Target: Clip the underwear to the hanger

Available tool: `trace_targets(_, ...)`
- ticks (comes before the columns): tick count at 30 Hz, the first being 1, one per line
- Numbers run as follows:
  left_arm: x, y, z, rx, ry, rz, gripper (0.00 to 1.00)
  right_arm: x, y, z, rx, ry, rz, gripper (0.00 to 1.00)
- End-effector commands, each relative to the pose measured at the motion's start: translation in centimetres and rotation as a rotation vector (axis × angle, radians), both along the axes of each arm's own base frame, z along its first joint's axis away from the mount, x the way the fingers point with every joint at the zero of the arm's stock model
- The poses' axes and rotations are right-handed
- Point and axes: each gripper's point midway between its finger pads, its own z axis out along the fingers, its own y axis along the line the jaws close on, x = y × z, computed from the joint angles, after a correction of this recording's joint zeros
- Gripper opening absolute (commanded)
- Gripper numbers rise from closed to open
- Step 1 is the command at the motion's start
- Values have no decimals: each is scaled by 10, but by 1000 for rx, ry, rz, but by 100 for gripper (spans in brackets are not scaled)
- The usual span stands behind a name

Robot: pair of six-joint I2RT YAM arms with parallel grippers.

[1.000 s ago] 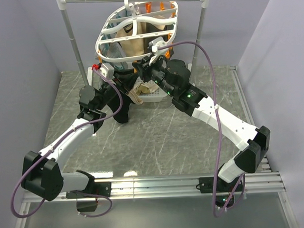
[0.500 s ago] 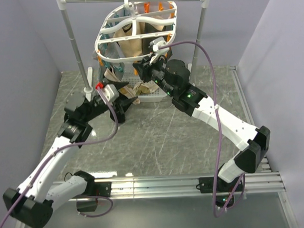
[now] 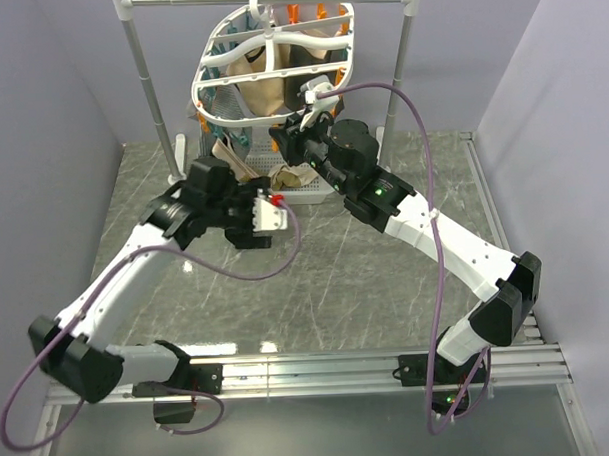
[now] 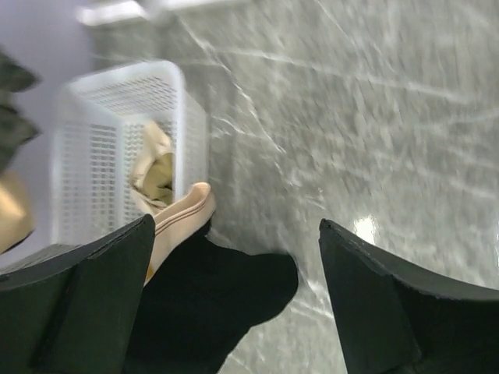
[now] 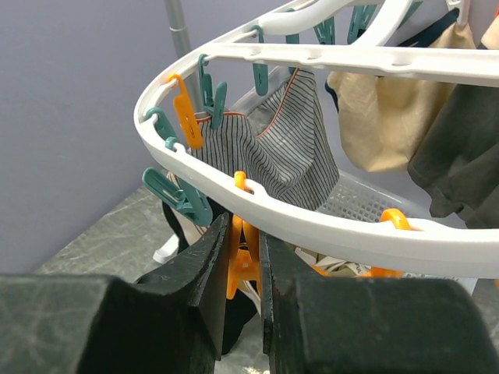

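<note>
The underwear [image 4: 222, 292], black with a beige waistband, hangs low in the left wrist view, next to the basket. My left gripper [image 4: 234, 312] is open around it, with both fingers apart from the cloth. In the top view my left gripper [image 3: 250, 233] sits in front of the basket and hides the underwear. My right gripper [image 5: 243, 265] is shut on an orange clothespin [image 5: 243, 253] under the rim of the white hanger [image 5: 327, 222]. Black fabric [image 5: 240, 315] hangs below that pin. In the top view, the hanger [image 3: 269, 64] hangs from the rail.
The white perforated basket [image 4: 117, 125] holds beige cloth behind the underwear. A grey striped cloth [image 5: 265, 152], a beige garment [image 5: 382, 117] and a dark one [image 5: 460, 164] hang from the hanger. Grey rail posts [image 3: 144, 83] stand at the back, and teal pins [image 5: 179, 199] dangle nearby.
My left gripper opened and let go of the underwear, then swung down from the hanger to in front of the basket. The right gripper stayed on the pin.
</note>
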Motion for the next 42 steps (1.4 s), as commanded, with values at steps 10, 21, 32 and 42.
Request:
trace_targets(10, 30, -25, -44, 442, -55, 38, 95, 2, -7, 29, 18, -47, -37, 0)
trace_targets(21, 75, -24, -73, 596, -63, 154, 95, 1, -10, 28, 3, -51, -42, 0)
trace_targets(32, 113, -17, -73, 597, -109, 200, 99, -1, -10, 24, 0, -40, -40, 0)
trace_targets(42, 140, -4, -78, 629, -98, 195, 99, -3, -10, 19, 0, -26, -35, 0)
